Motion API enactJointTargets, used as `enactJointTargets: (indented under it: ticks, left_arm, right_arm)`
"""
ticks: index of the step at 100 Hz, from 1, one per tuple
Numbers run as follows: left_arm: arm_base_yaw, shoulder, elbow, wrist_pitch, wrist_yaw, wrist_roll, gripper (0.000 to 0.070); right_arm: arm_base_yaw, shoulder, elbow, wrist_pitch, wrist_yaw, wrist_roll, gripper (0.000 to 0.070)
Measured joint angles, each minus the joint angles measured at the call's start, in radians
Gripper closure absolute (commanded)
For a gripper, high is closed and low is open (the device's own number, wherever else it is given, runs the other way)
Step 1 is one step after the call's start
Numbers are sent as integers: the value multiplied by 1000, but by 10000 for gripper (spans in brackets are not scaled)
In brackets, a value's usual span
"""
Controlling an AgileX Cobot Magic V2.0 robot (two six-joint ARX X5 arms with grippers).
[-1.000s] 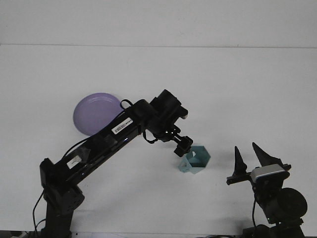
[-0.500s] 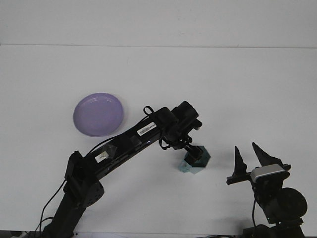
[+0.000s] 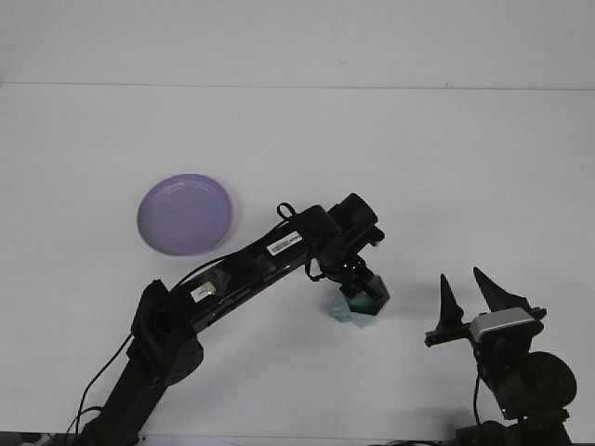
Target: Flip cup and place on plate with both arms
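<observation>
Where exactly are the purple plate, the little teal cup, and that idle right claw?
purple plate (image 3: 185, 214), front view, middle of its dish.
teal cup (image 3: 364, 310), front view, its visible lower side wall.
right gripper (image 3: 465, 292), front view, between its two spread tips.

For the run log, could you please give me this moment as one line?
left end effector: down on teal cup | right end effector: open, idle | purple plate: bare

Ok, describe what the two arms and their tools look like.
Left arm: black links, loose black cables, white labels; its tool is black. Right arm: black, with a round joint and a silver-grey block; its tool has two pointed black fingers.
</observation>
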Motion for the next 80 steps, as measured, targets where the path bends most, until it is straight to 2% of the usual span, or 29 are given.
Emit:
enactJointTargets:
  ticks: [21,45,62,72,80]
  left_arm:
    - [-4,0,3,1,0,6,687]
    - [43,6,146,-149,-11,15,688]
    - [127,6,301,-306,-60,29,688]
    - [181,-15,343,-300,-65,29,688]
    - [221,-56,342,-311,-114,29,688]
  right_arm:
    - [0,0,0,0,0,0,328]
    - [0,0,0,-4,0,0,328]
    - [0,0,0,-3,0,0,328]
    - [0,0,0,-4,0,0,328]
    - [0,0,0,-3,0,3,328]
